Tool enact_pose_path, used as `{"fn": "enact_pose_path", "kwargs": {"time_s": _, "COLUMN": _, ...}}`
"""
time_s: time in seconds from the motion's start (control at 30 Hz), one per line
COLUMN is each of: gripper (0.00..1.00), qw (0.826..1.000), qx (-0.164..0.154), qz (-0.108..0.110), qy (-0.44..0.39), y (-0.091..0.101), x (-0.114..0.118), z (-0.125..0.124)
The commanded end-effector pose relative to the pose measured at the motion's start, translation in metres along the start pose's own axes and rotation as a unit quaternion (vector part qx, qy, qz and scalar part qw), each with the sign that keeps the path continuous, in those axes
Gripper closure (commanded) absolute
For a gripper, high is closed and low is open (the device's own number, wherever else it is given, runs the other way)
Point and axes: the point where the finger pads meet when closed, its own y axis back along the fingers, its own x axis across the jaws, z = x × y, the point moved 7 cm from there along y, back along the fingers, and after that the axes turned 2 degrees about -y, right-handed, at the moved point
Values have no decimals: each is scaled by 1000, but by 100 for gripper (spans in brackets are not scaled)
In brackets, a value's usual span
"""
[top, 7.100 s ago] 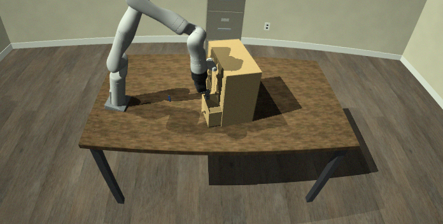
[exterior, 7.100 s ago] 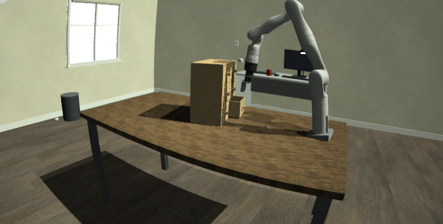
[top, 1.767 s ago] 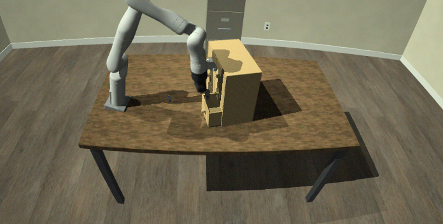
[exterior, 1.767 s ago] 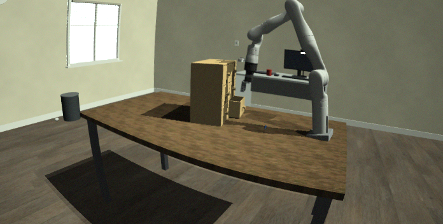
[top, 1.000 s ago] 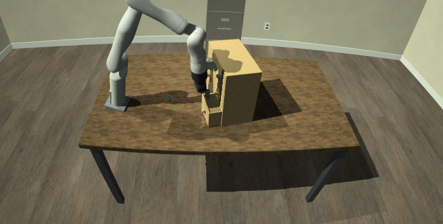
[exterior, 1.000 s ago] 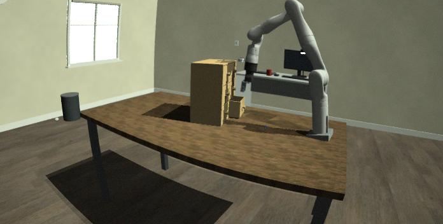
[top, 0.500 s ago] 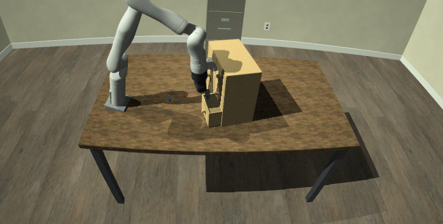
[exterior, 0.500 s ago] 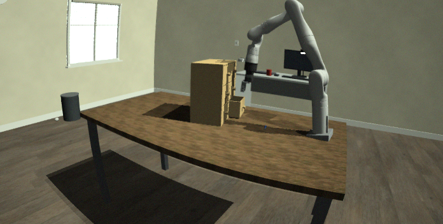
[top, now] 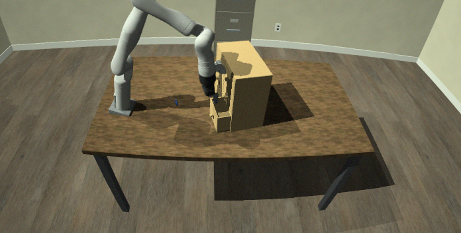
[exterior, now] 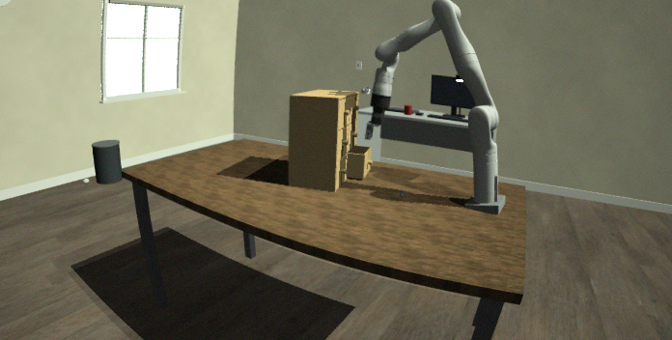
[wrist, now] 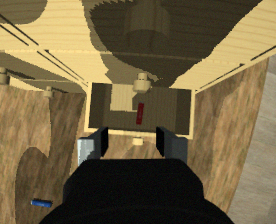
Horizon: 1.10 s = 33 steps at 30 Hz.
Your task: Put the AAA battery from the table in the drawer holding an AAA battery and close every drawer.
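Your wooden table point(top: 314, 139) point(exterior: 410, 241) stands on a plank floor, with your blue battery point(top: 176, 102) point(exterior: 402, 193) point(wrist: 41, 203) lying on it between the arm's base and the chest in the top view; a grey filing cabinet point(top: 235, 6) stands beyond. Your arm point(top: 132, 31) point(exterior: 465, 58) rises at the left, bends over at its elbow and points its gripper point(top: 213, 98) point(exterior: 370, 131) point(wrist: 132, 137) down, fingers apart with nothing between them, above the pulled-out bottom drawer point(top: 223, 124) point(exterior: 358, 165) point(wrist: 139, 133); that drawer holds a dark red piece point(wrist: 140, 114) and juts from your wooden chest point(top: 250, 106) point(exterior: 314, 140) point(wrist: 64, 37)
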Motion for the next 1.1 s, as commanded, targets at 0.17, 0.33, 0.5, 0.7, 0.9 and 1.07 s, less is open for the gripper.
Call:
{"fn": "enact_pose_path", "kwargs": {"time_s": 0.17, "gripper": 0, "qw": 1000, "qx": 1, "qz": 0, "qy": 6, "y": 1, "x": 0, "z": 0}}
{"fn": "enact_pose_path", "kwargs": {"time_s": 0.33, "gripper": 0, "qw": 1000, "qx": 1, "qz": 0, "qy": 9, "y": 2, "x": 0, "z": 0}}
{"fn": "enact_pose_path", "kwargs": {"time_s": 0.5, "gripper": 0, "qw": 1000, "qx": 0, "qz": 0, "qy": 17, "y": 2, "x": 0, "z": 1}}
{"fn": "enact_pose_path", "kwargs": {"time_s": 0.7, "gripper": 0, "qw": 1000, "qx": 0, "qz": -1, "qy": 28, "y": 3, "x": 0, "z": 1}}
{"fn": "enact_pose_path", "kwargs": {"time_s": 0.9, "gripper": 0, "qw": 999, "qx": 0, "qz": -1, "qy": 37, "y": 3, "x": 0, "z": 2}}
{"fn": "enact_pose_path", "kwargs": {"time_s": 1.07, "gripper": 0, "qw": 999, "qx": 0, "qz": -2, "qy": 50, "y": 4, "x": 0, "z": 2}}
